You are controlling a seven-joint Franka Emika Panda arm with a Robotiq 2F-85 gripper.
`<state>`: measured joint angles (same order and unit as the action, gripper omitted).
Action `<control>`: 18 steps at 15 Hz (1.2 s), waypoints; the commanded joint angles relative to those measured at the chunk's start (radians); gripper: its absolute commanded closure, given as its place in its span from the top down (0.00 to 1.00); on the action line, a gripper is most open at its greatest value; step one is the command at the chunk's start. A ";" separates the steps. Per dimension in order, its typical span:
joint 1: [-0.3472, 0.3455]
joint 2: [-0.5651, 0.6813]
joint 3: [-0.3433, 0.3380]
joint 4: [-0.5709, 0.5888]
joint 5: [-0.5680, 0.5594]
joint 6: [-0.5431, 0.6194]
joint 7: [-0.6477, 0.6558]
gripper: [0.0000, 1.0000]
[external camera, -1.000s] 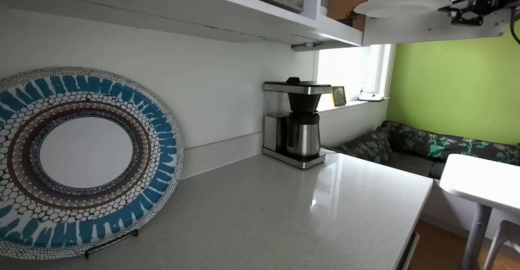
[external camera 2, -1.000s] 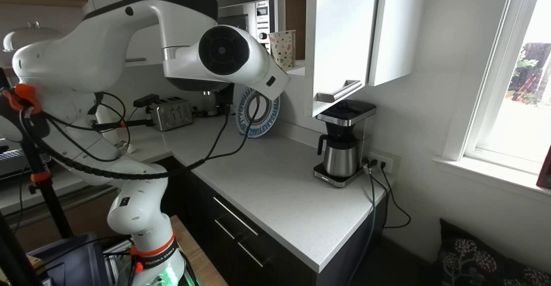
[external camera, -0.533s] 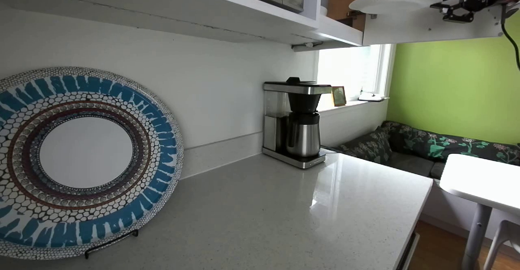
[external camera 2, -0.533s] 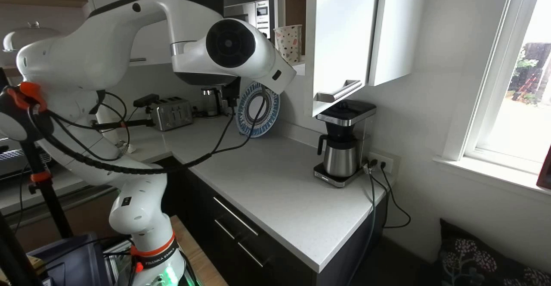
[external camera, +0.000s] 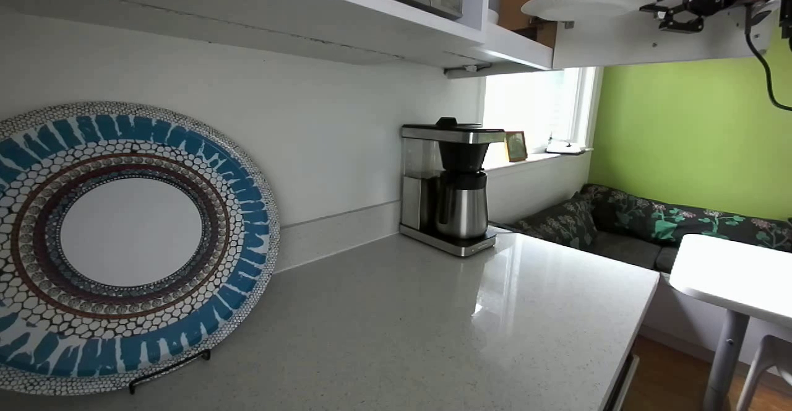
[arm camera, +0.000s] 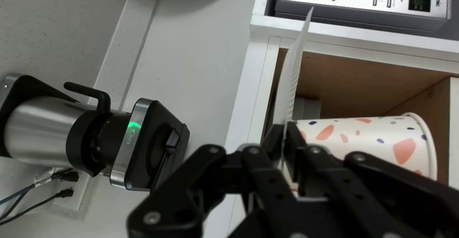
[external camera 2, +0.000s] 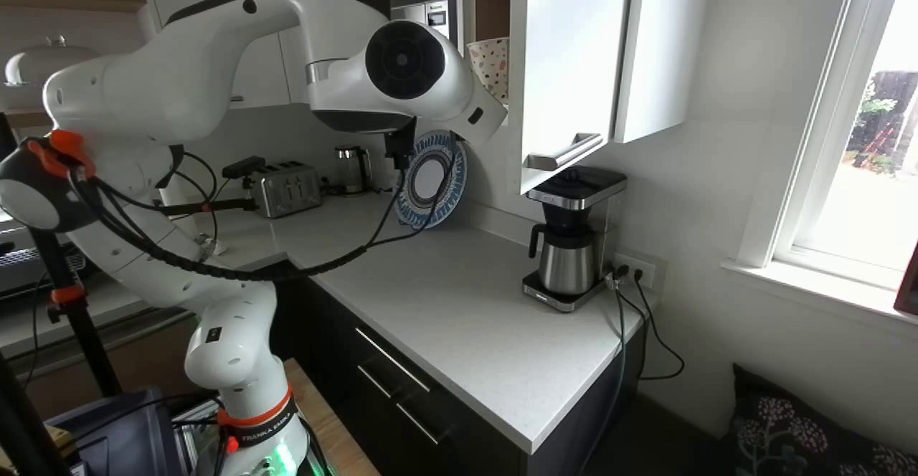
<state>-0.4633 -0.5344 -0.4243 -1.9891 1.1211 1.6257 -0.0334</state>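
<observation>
Our claw (arm camera: 284, 134) pinches one edge of the paper plate (external camera: 585, 5), fingertips almost together, high up beside the open cupboard (arm camera: 351, 76), and a speckled cup (arm camera: 376, 137) stands on top! Here's our worry: gripped at just one edge, the plate could sag or twist and send that cup over. The cupboard door (external camera 2: 574, 46) is near, too; a bump there might do the same. Below, our pale surface (external camera 2: 445, 304) carries a coffee maker (external camera: 458, 194) and a blue-patterned platter (external camera: 133, 231); beyond, a window (external camera: 526, 111), a green wall (external camera: 687, 126) and a flowery sofa (external camera: 625, 231).
</observation>
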 commanded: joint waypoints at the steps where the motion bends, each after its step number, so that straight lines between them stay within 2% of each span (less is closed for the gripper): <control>1: 0.023 0.031 -0.001 0.036 0.018 0.023 0.035 0.02; 18: 0.071 0.111 0.011 0.101 0.042 0.082 0.064 0.02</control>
<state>-0.4064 -0.4429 -0.4156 -1.9090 1.1451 1.6881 0.0060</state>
